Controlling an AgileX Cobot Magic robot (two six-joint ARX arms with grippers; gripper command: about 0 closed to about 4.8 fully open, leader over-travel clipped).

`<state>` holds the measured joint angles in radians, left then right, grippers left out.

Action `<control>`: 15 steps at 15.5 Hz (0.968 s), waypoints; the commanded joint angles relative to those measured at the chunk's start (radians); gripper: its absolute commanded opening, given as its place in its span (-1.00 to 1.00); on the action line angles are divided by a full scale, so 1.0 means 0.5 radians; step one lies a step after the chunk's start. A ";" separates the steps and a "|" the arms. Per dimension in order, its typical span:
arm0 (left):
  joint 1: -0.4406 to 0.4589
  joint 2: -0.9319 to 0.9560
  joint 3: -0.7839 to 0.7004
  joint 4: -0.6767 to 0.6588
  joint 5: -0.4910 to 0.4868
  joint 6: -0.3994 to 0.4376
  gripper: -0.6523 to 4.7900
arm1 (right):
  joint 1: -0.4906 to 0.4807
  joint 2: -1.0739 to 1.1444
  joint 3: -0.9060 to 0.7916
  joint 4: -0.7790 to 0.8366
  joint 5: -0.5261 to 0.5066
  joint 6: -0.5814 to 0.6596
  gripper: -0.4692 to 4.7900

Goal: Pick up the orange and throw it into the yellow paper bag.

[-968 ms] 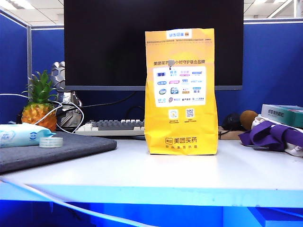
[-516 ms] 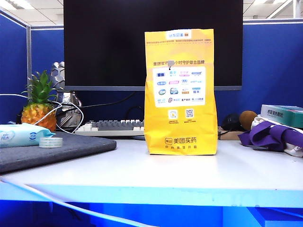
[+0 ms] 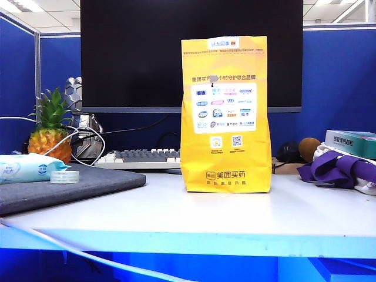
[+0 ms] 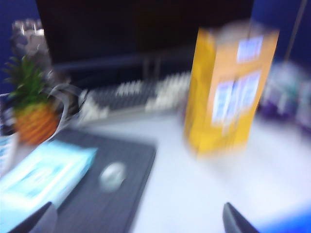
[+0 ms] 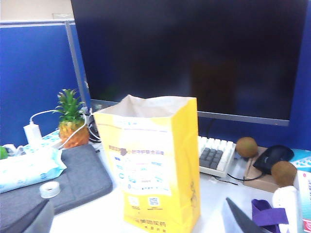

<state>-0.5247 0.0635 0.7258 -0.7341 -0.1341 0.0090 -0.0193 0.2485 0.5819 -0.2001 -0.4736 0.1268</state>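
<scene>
The orange shows in no view. The yellow paper bag [image 3: 226, 114] stands upright mid-counter [image 3: 194, 214] with its mouth open, almost exactly where it stood a second ago, and its inside is hidden. The orange may already lie in it, though that is only a guess. Neither arm appears in the exterior view. The left gripper [image 4: 138, 216] is spread and empty in a motion-blurred picture, left of the bag. The right gripper [image 5: 138, 216] is also spread and empty, in front of the bag and above its mouth.
</scene>
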 commanded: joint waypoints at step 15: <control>0.002 0.225 -0.986 1.721 -0.049 0.247 1.00 | 0.445 0.000 -0.936 0.901 0.262 0.336 1.00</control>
<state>-0.5236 0.1761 0.2302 0.1234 -0.1642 0.1680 0.2039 0.2497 0.1116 0.2527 -0.3309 0.2642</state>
